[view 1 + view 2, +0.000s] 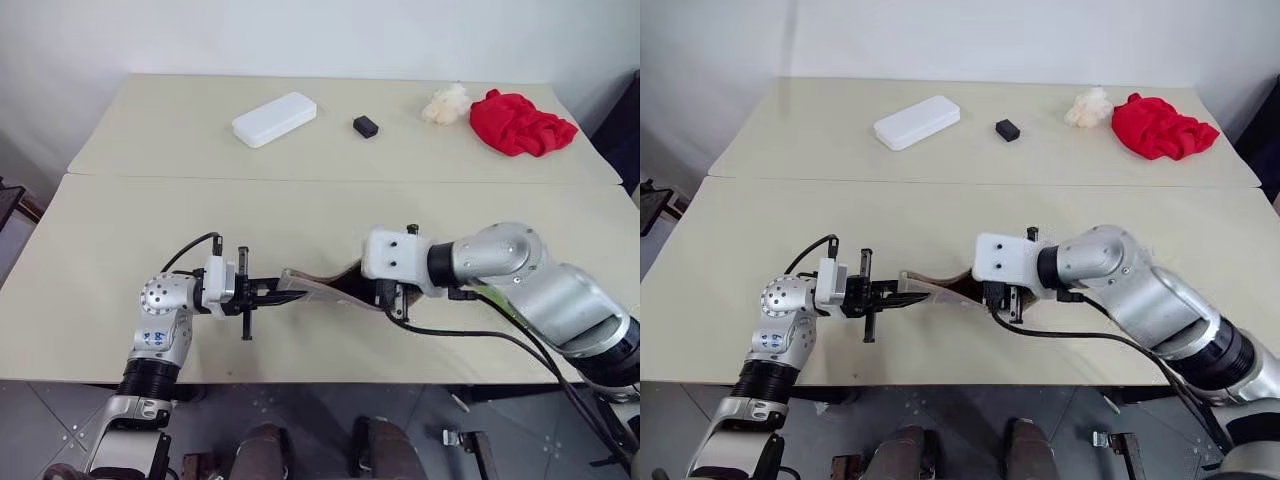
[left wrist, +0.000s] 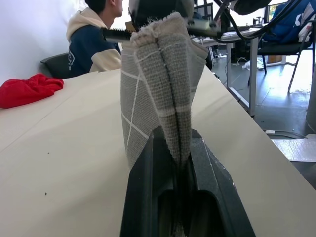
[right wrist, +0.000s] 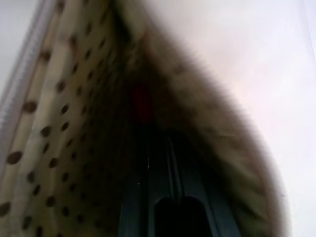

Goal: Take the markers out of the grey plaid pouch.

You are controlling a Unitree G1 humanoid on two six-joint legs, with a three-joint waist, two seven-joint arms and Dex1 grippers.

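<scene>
The grey plaid pouch (image 1: 312, 286) hangs just above the table's front part, stretched between my two grippers. My left gripper (image 1: 276, 292) is shut on one end of it; the left wrist view shows the gridded fabric (image 2: 158, 89) pinched between the black fingers (image 2: 143, 187). My right gripper (image 1: 998, 294) reaches down into the pouch's open mouth from the other side. In the right wrist view its fingers (image 3: 148, 163) lie together inside the speckled lining (image 3: 49, 123). A blurred red spot (image 3: 142, 101), likely a marker's tip, sits just past them. I cannot tell whether it is gripped.
On the far table lie a white plastic case (image 1: 274, 118), a small black block (image 1: 365, 126), a cream lump (image 1: 446, 104) and a red cloth (image 1: 520, 122). A seam (image 1: 300, 178) joins the two tables. A person (image 2: 94, 39) sits beyond the right end.
</scene>
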